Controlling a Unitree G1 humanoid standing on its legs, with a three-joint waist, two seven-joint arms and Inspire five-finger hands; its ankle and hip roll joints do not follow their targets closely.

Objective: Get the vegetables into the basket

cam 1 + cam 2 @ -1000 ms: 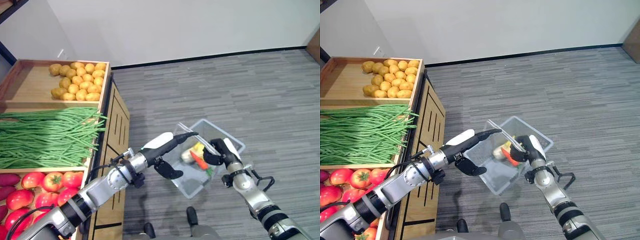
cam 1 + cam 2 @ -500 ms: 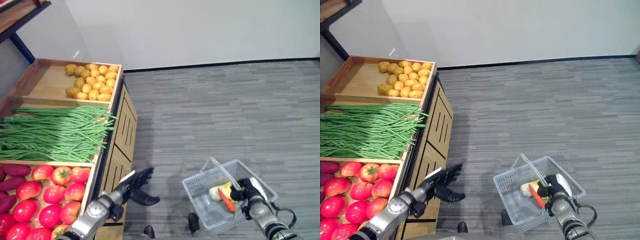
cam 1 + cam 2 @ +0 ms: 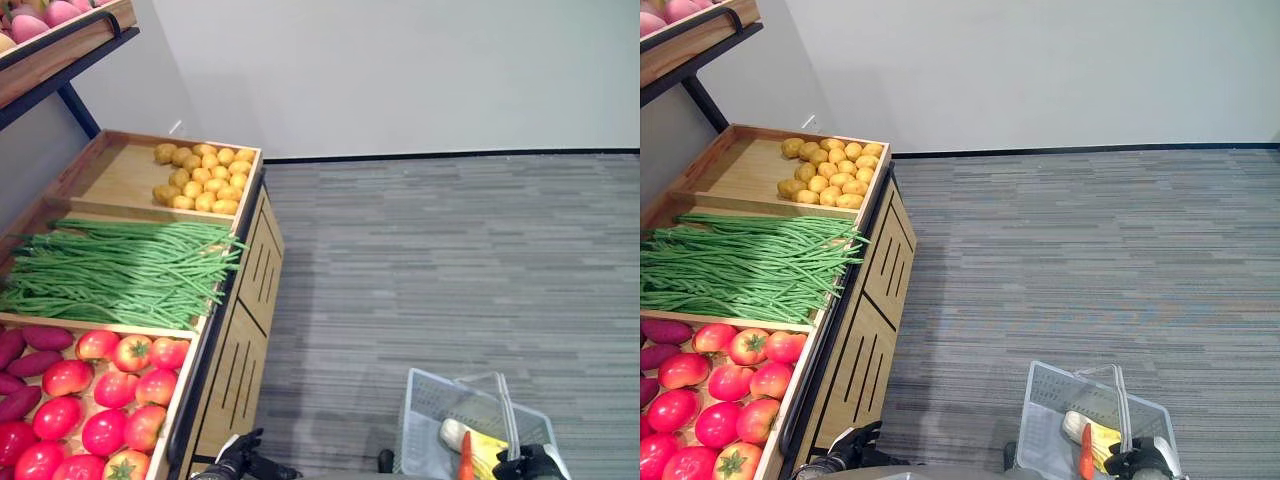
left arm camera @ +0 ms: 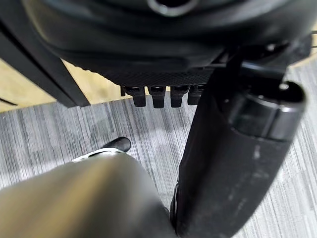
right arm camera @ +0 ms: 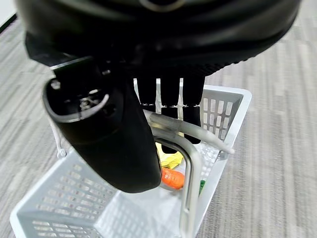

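A grey plastic basket point(image 3: 428, 412) hangs low over the floor at the lower right. My right hand point(image 3: 532, 464) is shut on its handle point(image 5: 191, 163); the right wrist view shows the fingers point(image 5: 168, 96) curled over the bar. Inside lie an orange carrot point(image 5: 172, 179) and a yellow-and-white cabbage point(image 3: 452, 432). My left hand point(image 3: 246, 462) hangs low beside the wooden stand, fingers point(image 4: 159, 95) relaxed, holding nothing.
A wooden produce stand point(image 3: 238, 330) fills the left side, with potatoes point(image 3: 200, 178), long green beans point(image 3: 120, 270), tomatoes point(image 3: 110, 385) and purple sweet potatoes point(image 3: 18, 355). An upper shelf point(image 3: 60, 40) juts out at top left. Grey floor point(image 3: 450, 260) lies open to the right.
The whole picture has shifted, so the camera moved. Both arms sank to the lower edge. The left hand came away from the basket, which dropped lower in my right hand.
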